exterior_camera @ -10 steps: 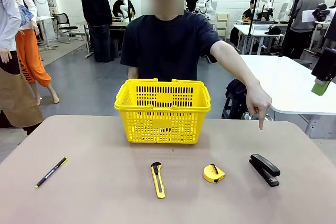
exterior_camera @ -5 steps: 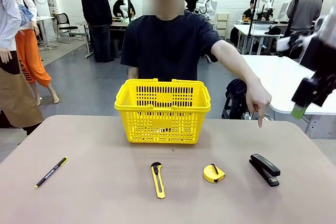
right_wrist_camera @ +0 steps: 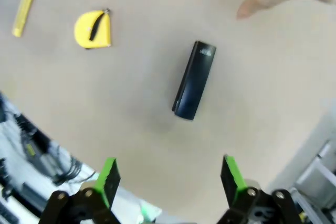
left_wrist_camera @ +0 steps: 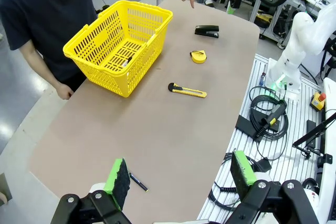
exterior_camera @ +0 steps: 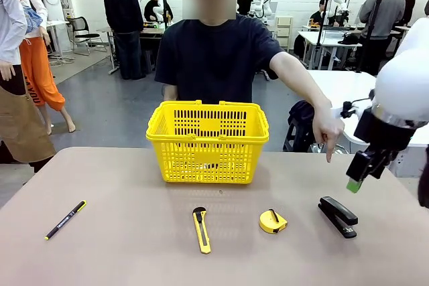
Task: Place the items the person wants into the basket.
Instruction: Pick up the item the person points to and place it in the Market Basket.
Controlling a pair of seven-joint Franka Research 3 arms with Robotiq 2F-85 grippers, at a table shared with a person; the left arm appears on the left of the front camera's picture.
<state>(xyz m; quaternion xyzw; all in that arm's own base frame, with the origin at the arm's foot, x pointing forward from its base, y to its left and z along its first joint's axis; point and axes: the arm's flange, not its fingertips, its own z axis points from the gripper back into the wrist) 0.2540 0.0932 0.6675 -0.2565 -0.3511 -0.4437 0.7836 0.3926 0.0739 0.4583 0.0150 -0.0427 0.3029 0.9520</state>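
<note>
The yellow basket (exterior_camera: 208,142) stands mid-table in front of the person (exterior_camera: 218,58), whose hand (exterior_camera: 328,132) points down at the black stapler (exterior_camera: 338,216). The yellow tape measure (exterior_camera: 273,221) lies left of the stapler. My right gripper (exterior_camera: 356,180) hangs open above and just right of the stapler, apart from it; from the wrist, the stapler (right_wrist_camera: 194,80) lies ahead of the open gripper (right_wrist_camera: 169,177), with the tape measure (right_wrist_camera: 93,29) beyond. A marker (left_wrist_camera: 126,62) lies in the basket (left_wrist_camera: 118,45). My left gripper (left_wrist_camera: 181,174) is open, high over the table's near corner.
A yellow utility knife (exterior_camera: 201,230) lies in front of the basket and a black pen (exterior_camera: 65,220) near the table's left side. Cables and equipment (left_wrist_camera: 268,121) sit off the table edge by the left arm. Other people and tables stand behind.
My right arm has swung in from the upper right and dropped toward the stapler. The person's hand keeps pointing; the items on the table have not moved.
</note>
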